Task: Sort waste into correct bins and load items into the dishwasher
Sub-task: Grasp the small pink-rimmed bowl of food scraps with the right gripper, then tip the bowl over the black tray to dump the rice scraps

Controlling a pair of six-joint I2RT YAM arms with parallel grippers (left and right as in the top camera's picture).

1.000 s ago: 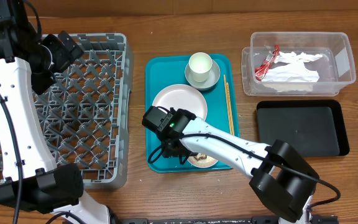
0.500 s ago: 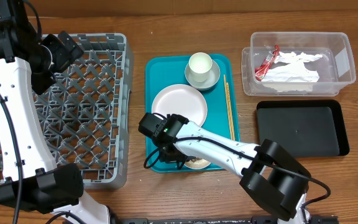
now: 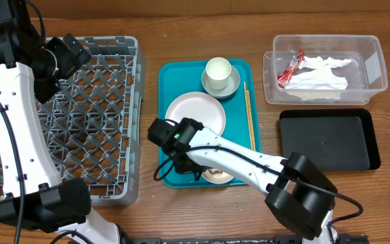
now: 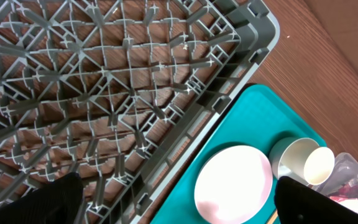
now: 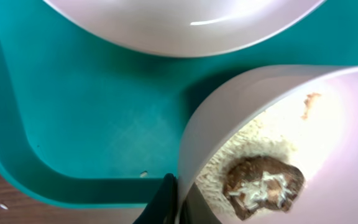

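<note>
With my right gripper [image 5: 174, 205] I am pinching the rim of the bowl [image 5: 260, 118], with the jaws clamped together on its thin wall. Inside the bowl a brown lump [image 5: 263, 180] is sitting on a bed of rice [image 5: 229, 163], and a few grains are lying on top of the lump. I cannot tell whether the bowl is resting flat or tipping.

Seen from overhead, the bowl is sitting at the 6 o'clock end of the teal tray [image 3: 171, 74]. The plate [image 3: 195, 114] is lying just beside it at 12 o'clock. At the tray's 12 o'clock end the cup [image 3: 218, 70] is standing upright in a dish [image 3: 223, 85]. The chopsticks [image 3: 248, 115] are lying along the tray's 3 o'clock side, running from 12 to 6.

I am holding my left gripper [image 4: 194, 202] over the rack [image 3: 93, 122], fingers spread wide apart and gripping nothing. The rack is sitting at 9 o'clock from the teal tray.

At 2 o'clock from the teal tray the tub [image 3: 378, 68] is holding the wrapper [image 3: 290, 68] and the napkin [image 3: 320, 80]. The black tray [image 3: 327, 139] is lying just at 6 o'clock from the tub.
</note>
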